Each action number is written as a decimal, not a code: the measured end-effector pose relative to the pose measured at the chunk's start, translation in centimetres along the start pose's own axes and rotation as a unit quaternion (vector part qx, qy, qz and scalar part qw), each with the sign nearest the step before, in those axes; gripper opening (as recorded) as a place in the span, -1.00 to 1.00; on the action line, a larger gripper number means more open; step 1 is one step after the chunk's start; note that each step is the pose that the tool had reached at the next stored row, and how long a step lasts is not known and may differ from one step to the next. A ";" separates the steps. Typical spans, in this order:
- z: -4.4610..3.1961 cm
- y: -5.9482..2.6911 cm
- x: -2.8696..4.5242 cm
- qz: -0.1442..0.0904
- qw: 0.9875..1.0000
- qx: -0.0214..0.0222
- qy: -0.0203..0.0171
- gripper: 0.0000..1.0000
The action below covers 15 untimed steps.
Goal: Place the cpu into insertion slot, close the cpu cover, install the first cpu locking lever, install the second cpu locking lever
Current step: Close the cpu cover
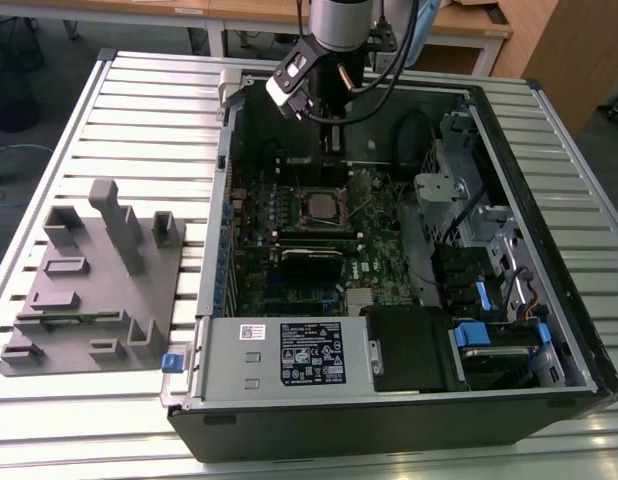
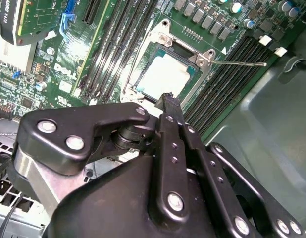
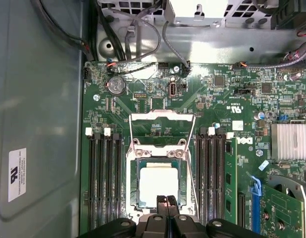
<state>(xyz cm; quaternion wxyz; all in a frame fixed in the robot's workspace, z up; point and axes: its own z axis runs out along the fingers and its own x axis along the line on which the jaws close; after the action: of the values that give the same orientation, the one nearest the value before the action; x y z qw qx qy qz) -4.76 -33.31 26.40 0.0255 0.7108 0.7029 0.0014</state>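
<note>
Silvery-white cpu (image 3: 158, 181) there, ringed by the dark insertion slot (image 3: 136, 184). The cpu cover (image 3: 163, 115) is bright silver, the circuit board (image 3: 207, 106) deep green, black-striped. The gripper (image 3: 166, 201) is matte black, the bench (image 1: 139, 110) pale grey, ribbed.

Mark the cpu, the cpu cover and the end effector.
cpu (image 3: 158, 182), first wrist view, middle of its silver top.
cpu cover (image 3: 163, 115), first wrist view, frame bar farthest from the cpu.
end effector (image 3: 166, 200), first wrist view, midway between its fingertips.
</note>
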 end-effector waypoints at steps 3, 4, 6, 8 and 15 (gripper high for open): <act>0.00 0.06 0.00 0.000 1.000 0.000 0.000 -0.80; 0.00 0.09 0.00 0.000 1.000 0.000 0.000 -0.80; 0.00 0.18 0.00 0.000 1.000 0.000 0.000 -0.80; 0.01 0.28 0.00 0.000 1.000 0.000 0.000 -0.80; 0.02 0.54 0.00 0.000 1.000 0.000 0.000 -0.80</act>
<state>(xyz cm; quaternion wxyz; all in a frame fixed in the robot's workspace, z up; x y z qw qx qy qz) -4.22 -33.31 26.40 0.0255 0.7108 0.7029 0.0014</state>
